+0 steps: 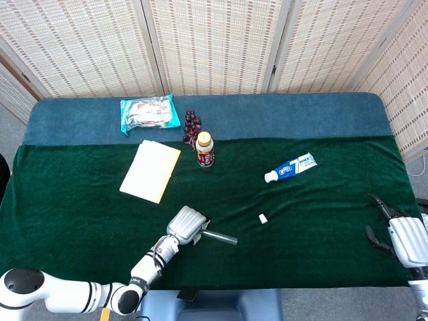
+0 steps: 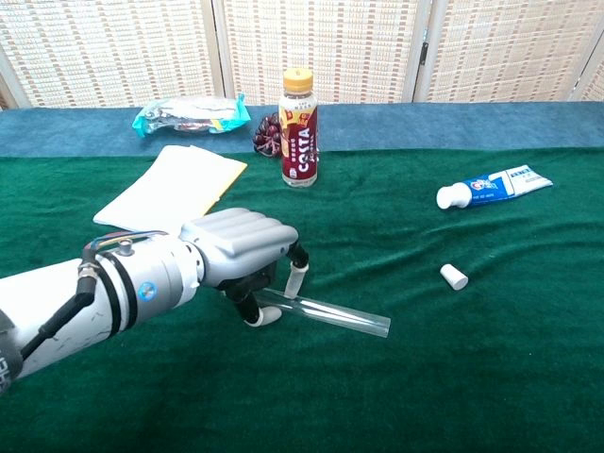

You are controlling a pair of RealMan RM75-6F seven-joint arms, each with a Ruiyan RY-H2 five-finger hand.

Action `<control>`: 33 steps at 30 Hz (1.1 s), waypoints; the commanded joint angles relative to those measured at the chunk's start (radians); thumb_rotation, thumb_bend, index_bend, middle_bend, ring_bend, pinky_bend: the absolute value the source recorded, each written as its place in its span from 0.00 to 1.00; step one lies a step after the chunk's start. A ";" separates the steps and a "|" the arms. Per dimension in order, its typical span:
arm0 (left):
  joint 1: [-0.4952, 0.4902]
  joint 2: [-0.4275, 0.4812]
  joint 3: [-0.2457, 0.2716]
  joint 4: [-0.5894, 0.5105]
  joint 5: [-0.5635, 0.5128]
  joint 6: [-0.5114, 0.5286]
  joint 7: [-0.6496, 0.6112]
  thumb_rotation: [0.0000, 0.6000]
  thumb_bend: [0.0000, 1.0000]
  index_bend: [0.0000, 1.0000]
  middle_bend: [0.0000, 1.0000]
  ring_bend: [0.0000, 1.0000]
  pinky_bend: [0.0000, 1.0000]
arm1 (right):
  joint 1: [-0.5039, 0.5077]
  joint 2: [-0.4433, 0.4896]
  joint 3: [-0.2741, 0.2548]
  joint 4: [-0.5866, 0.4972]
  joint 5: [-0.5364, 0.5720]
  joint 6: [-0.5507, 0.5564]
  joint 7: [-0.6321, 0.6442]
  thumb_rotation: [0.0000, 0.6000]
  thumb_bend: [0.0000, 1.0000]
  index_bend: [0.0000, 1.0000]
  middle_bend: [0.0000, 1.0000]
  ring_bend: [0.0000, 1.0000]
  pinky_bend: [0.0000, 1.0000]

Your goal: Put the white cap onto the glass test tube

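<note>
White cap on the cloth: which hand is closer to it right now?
Left. The left hand sits at the glass test tube, a short way left of the white cap; the right hand hangs far off at the table's right edge.

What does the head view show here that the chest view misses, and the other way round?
Only the head view shows the right hand, at the table's near right edge, holding nothing, fingers apart. The chest view shows more closely the left hand's fingertips either side of the glass test tube, which lies on the green cloth. Both show the left hand, the tube, the white cap lying apart, the toothpaste tube and the bottle.
</note>
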 commanded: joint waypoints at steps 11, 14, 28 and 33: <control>0.006 0.019 -0.003 -0.021 0.014 0.030 -0.055 1.00 0.43 0.60 1.00 0.95 0.85 | -0.003 0.000 -0.001 -0.001 -0.004 0.004 0.000 1.00 0.51 0.12 0.37 0.49 0.41; 0.014 0.042 -0.010 -0.040 0.012 0.033 -0.085 1.00 0.43 0.63 1.00 0.95 0.86 | -0.001 -0.001 -0.001 -0.005 -0.013 0.008 -0.006 1.00 0.51 0.12 0.37 0.49 0.41; 0.147 0.287 -0.065 -0.203 0.038 0.063 -0.413 1.00 0.46 0.65 1.00 0.96 0.87 | 0.062 0.031 -0.019 -0.106 -0.137 -0.034 -0.138 1.00 0.51 0.17 0.45 0.58 0.46; 0.209 0.381 -0.069 -0.240 0.084 0.078 -0.545 1.00 0.48 0.65 1.00 0.96 0.87 | 0.126 0.030 -0.025 -0.177 -0.190 -0.124 -0.243 1.00 0.51 0.18 0.57 0.74 0.69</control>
